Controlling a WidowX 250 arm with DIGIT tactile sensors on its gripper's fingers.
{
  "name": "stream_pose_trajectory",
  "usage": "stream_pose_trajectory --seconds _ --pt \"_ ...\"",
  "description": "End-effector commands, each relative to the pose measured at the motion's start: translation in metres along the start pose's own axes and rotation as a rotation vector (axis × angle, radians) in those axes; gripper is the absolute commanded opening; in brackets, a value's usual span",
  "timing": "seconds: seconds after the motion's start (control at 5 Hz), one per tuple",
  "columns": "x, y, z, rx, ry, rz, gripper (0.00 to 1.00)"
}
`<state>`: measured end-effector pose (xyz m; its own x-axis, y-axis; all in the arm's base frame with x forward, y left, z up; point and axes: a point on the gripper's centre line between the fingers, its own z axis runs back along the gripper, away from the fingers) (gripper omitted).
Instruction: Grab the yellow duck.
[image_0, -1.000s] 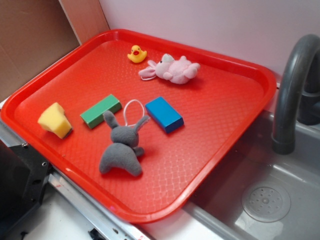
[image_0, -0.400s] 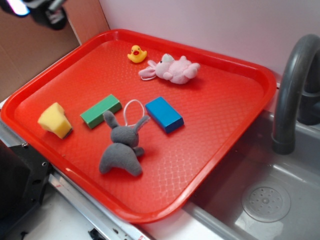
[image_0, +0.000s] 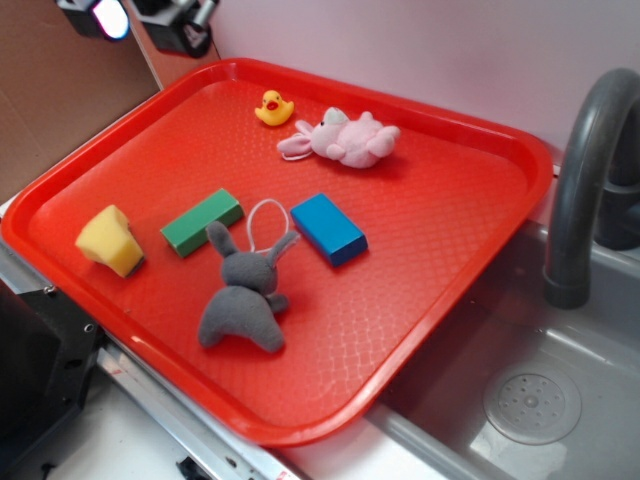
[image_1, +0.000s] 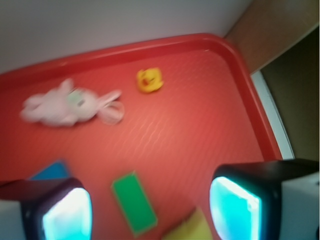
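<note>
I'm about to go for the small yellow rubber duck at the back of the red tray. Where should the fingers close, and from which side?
Come straight down on the small glossy yellow rubber duck and close across its rounded body, below the head. It sits upright, clear of the pink plush animal, so the open gripper has room on both flanks.

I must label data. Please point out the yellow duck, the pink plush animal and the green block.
yellow duck (image_0: 273, 108), exterior view, on its body.
pink plush animal (image_0: 350, 139), exterior view, on its belly.
green block (image_0: 202, 221), exterior view, on its top face.
</note>
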<state>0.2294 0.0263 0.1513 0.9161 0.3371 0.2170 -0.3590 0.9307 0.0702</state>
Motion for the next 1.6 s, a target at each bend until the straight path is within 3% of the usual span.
stream_pose_trajectory --seconds 0.0,0.2,0.6,1.0,1.4 --pt "0.032 0.025 -0.025 0.08 -0.175 0.216 1.0" --pt "0.05 0.029 -0.048 0.088 -0.194 0.271 1.0" --pt "0.077 0.04 -0.083 0.097 -0.174 0.298 1.0" --pt "0.089 0.035 -0.107 0.026 -0.133 0.258 1.0" --pt "0.088 0.013 -0.129 -0.08 -0.035 0.163 1.0"
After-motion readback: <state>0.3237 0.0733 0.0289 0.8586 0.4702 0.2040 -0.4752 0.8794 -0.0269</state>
